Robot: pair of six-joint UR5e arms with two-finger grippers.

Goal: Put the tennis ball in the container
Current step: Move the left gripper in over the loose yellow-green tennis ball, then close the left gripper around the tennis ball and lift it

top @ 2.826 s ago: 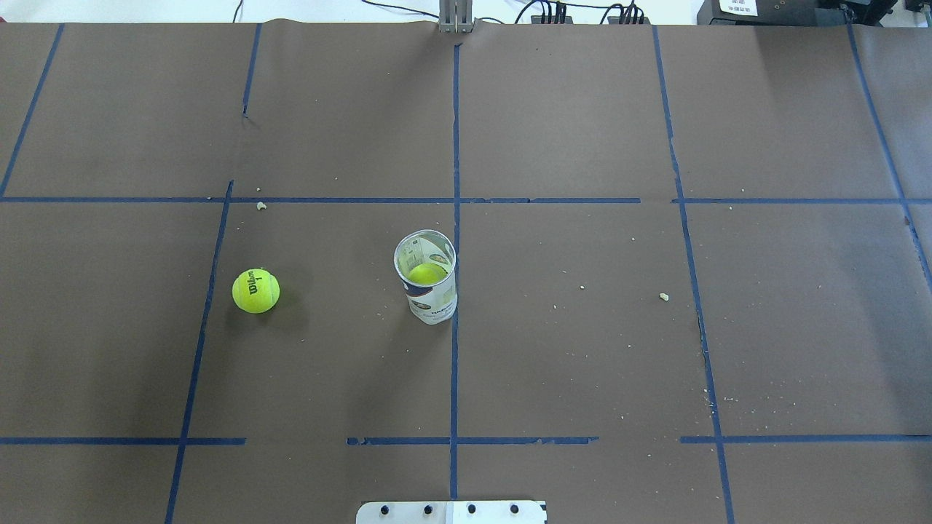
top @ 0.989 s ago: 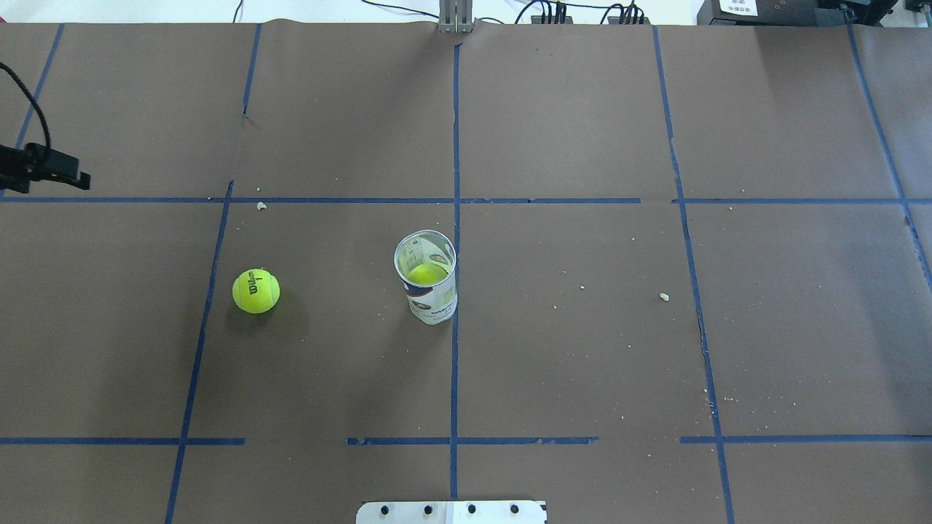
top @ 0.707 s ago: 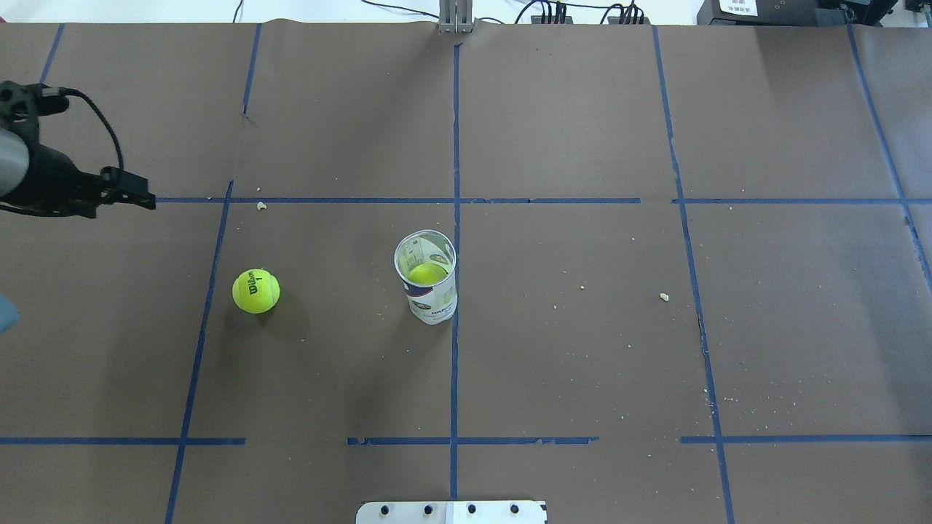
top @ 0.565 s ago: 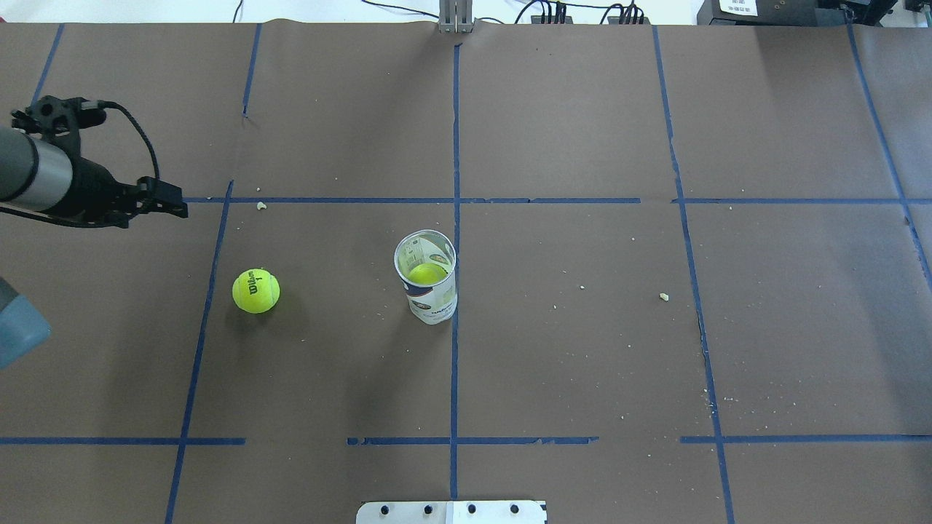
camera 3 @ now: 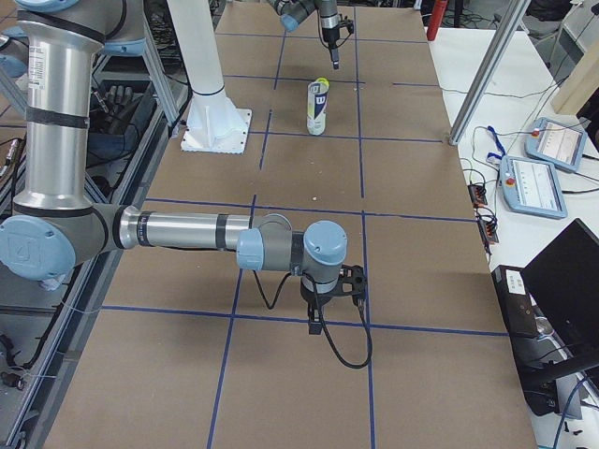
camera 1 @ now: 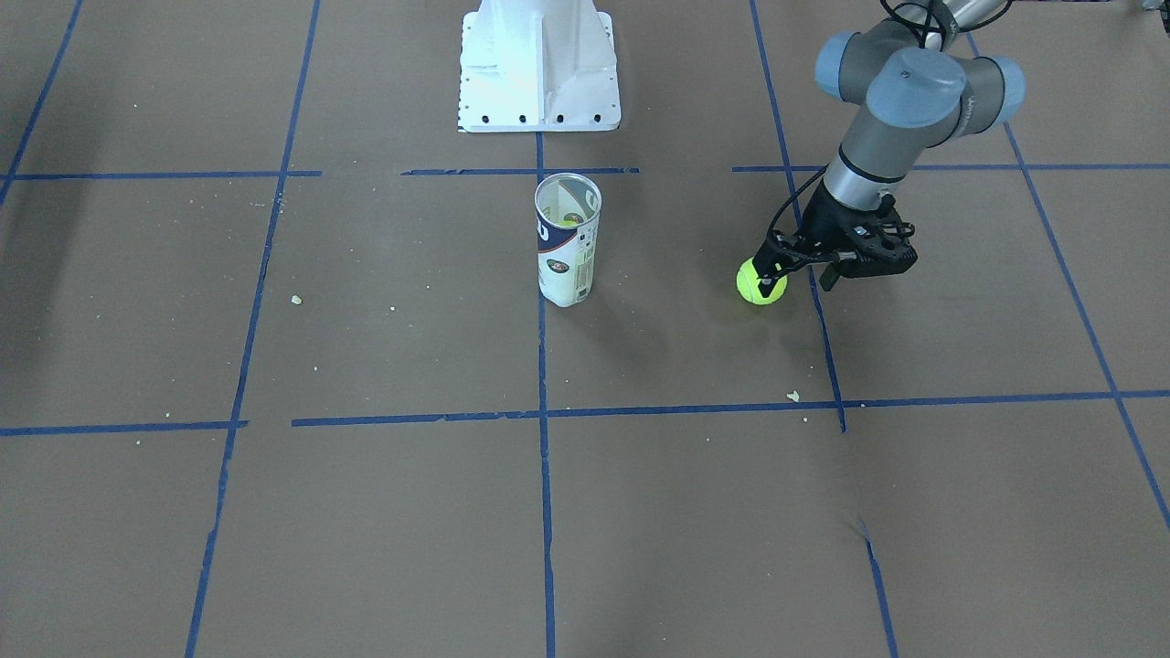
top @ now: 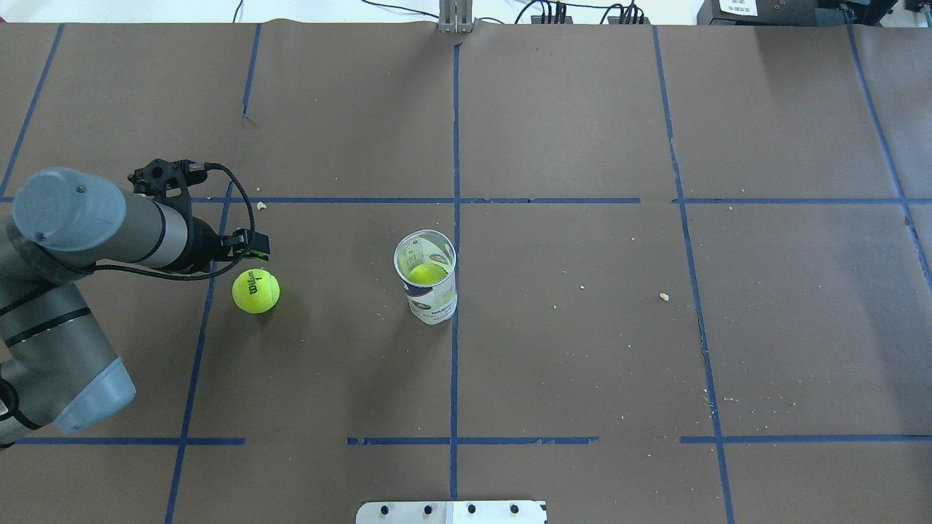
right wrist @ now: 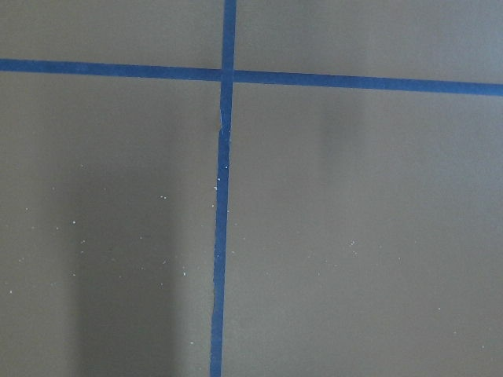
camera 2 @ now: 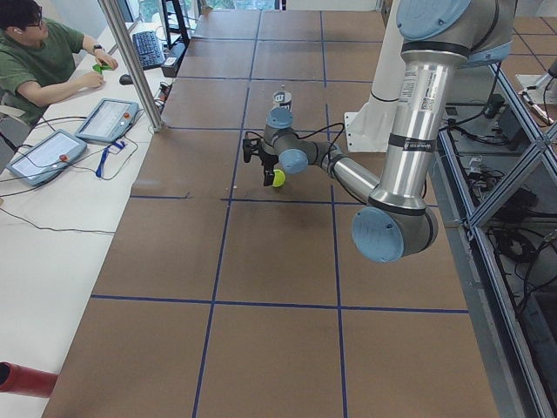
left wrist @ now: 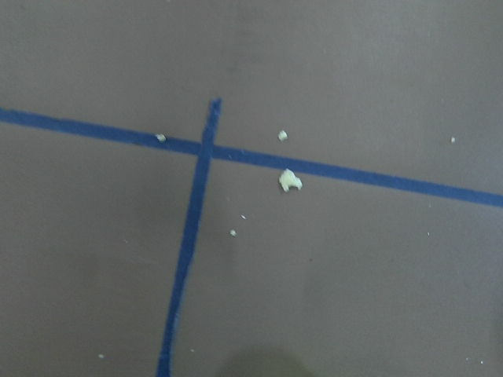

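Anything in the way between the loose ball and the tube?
Nothing visible: only brown paper lies between the tennis ball and the container. Its mouth is open, though another ball already sits inside.

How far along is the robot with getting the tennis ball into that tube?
Early. Done: nothing yet; a second ball already sits inside the upright container. In hand: the left end effector hovers close beside the loose tennis ball on the table, not yet gripping it. Left: grasp it, carry it over, drop it in the open top.
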